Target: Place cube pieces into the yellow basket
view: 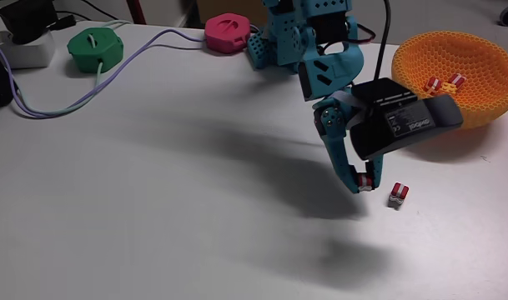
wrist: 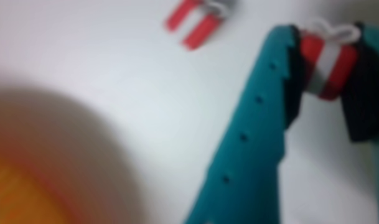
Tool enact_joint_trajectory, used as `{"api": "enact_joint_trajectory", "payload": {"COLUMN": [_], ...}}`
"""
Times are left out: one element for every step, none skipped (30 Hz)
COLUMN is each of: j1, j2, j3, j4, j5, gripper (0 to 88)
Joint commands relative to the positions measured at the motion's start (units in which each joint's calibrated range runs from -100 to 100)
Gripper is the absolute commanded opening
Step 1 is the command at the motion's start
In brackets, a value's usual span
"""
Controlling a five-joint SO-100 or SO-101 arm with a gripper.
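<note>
My teal gripper [view: 365, 183] hangs just above the white table, shut on a red-and-white striped cube piece [view: 366, 181]. The blurred wrist view shows that cube piece [wrist: 329, 64] pinched between the teal finger [wrist: 264, 118] and the dark finger [wrist: 366, 99]. A second striped cube piece [view: 398, 195] lies on the table just right of the gripper, and it shows in the wrist view [wrist: 198, 18] at the top. The yellow basket [view: 487, 96] stands at the far right with two striped cube pieces [view: 445, 82] inside. An orange blur [wrist: 18, 193] fills the wrist view's lower left corner.
A green round casing [view: 95, 48] and a pink one [view: 227, 32] sit along the back edge, with cables [view: 112, 79] trailing across the back left. The arm's teal base [view: 295, 37] stands at the back centre. The white table [view: 153, 208] stretches to the left and front.
</note>
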Motion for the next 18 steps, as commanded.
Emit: {"api": "enact_joint_trajectory", "payload": {"j1": [-3.4,-4.3,-5.7,-6.9,-8.2,-9.6,-10.9,-12.0,-13.0,-14.2,-15.0,-15.9,-17.1,-18.6,-19.9,-21.3,-23.0,-25.1], "j2": [-16.7,-20.4,-23.8,-26.4,-29.0,-31.1,-32.8,-34.5,-36.0,-37.3,-38.8,-40.3,-41.6,-42.6,-43.6,-44.2,-44.8,-45.2], "j3": [-2.9,-3.5,-4.6,-5.4,-5.9,-6.6,-7.3,-7.7,-8.2,-8.5,-8.5,-8.6,-9.2,-10.0,-11.0,-11.8,-12.7,-13.5], "j4": [17.2,22.1,27.6,31.7,35.4,39.5,43.0,46.2,49.0,51.7,53.8,56.1,58.5,61.0,63.3,65.2,66.8,67.6], "j5": [-1.7,-2.2,-3.1,-4.0,-4.9,-6.0,-7.0,-7.7,-8.7,-9.8,-10.5,-11.3,-12.5,-13.8,-14.9,-16.3,-17.9,-20.1], "gripper": [0.0,0.0,0.0,0.0,0.0,0.0,0.0,0.0,0.0,0.0,0.0,0.0,0.0,0.0,0.0,0.0,0.0,0.0]}}
